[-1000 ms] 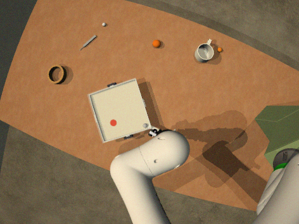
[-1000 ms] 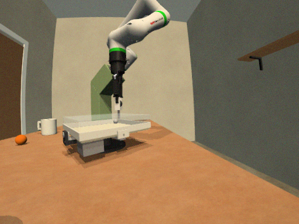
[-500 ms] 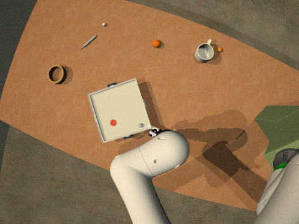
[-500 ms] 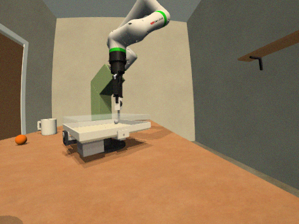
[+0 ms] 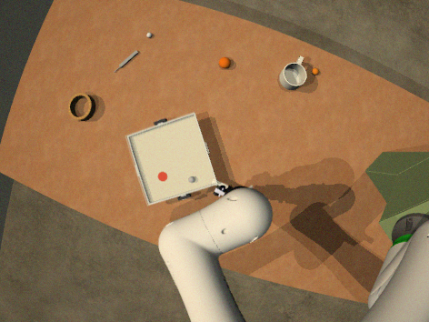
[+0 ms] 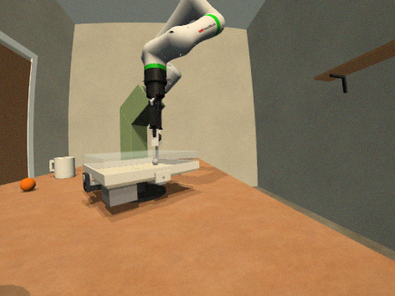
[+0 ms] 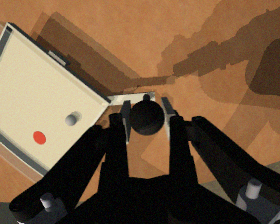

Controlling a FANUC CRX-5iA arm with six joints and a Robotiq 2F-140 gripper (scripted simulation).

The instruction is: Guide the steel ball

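Observation:
The square cream plate (image 5: 171, 157) with a clear lid stands on a grey base in the middle of the table. The steel ball (image 5: 192, 178) lies near the plate's front edge, a short way right of the red printed spot (image 5: 162, 176) and apart from it. Both show in the wrist view, ball (image 7: 71, 120) and spot (image 7: 39, 137). My gripper (image 7: 146, 108) is shut on a dark round knob (image 7: 145, 116) at the plate's near right corner. In the overhead view the gripper (image 5: 221, 189) is mostly hidden under my arm. From the side it (image 6: 156, 140) points straight down over the plate (image 6: 140, 170).
A white mug (image 5: 292, 75) with a small orange ball (image 5: 314, 71) beside it stands at the back right. An orange ball (image 5: 224, 62), a small white ball (image 5: 149, 35), a grey tool (image 5: 126, 61) and a wooden ring (image 5: 81, 106) lie apart from the plate. A green box (image 5: 402, 183) is at the right.

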